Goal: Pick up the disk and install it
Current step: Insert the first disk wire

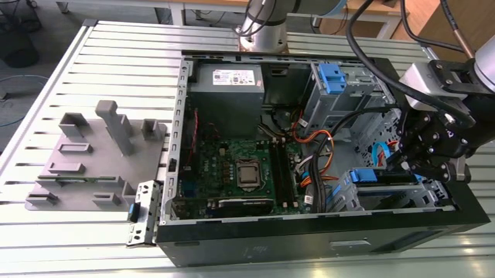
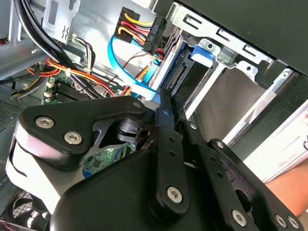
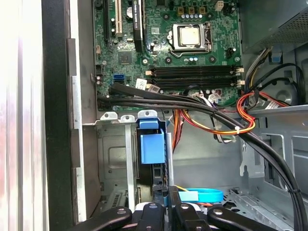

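Observation:
The disk (image 1: 379,176), edged by a blue carrier frame, sits on edge in the drive cage (image 1: 421,197) at the front corner of the open computer case, on the exterior view's right. In the first wrist view its dark edge (image 3: 153,179) shows below a blue tab (image 3: 151,147). In the second wrist view its connector end (image 2: 188,72) lies just beyond my fingertips. My gripper (image 1: 408,164) (image 2: 164,96) (image 3: 171,211) hangs right at the disk's outer end, fingers nearly shut on its thin edge.
The case holds a motherboard (image 1: 240,168), a grey power supply box (image 1: 228,87) and a second blue carrier in the far bay (image 1: 331,78). Bundled cables (image 3: 216,115) and a blue flat cable (image 2: 126,72) run close beside the gripper. A grey fixture (image 1: 93,156) stands on the slatted table.

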Tool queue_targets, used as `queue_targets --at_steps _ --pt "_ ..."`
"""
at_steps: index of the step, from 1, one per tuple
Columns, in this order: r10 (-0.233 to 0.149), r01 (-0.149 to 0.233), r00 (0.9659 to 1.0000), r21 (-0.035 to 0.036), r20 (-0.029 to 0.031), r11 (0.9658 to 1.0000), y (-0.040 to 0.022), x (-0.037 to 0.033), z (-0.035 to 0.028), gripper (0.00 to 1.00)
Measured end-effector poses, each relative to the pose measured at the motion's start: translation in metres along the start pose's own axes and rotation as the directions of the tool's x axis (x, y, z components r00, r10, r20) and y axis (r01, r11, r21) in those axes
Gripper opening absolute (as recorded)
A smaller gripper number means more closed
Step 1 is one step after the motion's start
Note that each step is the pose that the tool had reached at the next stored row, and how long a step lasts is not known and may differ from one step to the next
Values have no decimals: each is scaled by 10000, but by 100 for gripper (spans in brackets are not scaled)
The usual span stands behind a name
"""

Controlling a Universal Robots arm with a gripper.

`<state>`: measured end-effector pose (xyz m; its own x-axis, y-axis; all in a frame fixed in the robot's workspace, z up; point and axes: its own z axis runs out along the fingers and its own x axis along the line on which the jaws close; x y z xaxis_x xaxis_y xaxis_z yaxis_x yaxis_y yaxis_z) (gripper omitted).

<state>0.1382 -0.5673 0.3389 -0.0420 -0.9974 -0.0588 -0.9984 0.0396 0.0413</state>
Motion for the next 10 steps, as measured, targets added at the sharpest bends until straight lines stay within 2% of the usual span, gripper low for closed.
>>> queue_targets --at_steps 1,4,5,8,10 --pt "1 -1 10000 1 -22 10000 0 -1 0 16" --pt "7 -7 9999 6 -170 10000 0 0 0 16" --pt "8 -8 9998 7 -192 10000 0 0 1 16" --pt "8 -8 9998 7 -203 10000 -1 0 8 16" --pt "5 -5 9999 5 -167 10000 -1 1 10 16"
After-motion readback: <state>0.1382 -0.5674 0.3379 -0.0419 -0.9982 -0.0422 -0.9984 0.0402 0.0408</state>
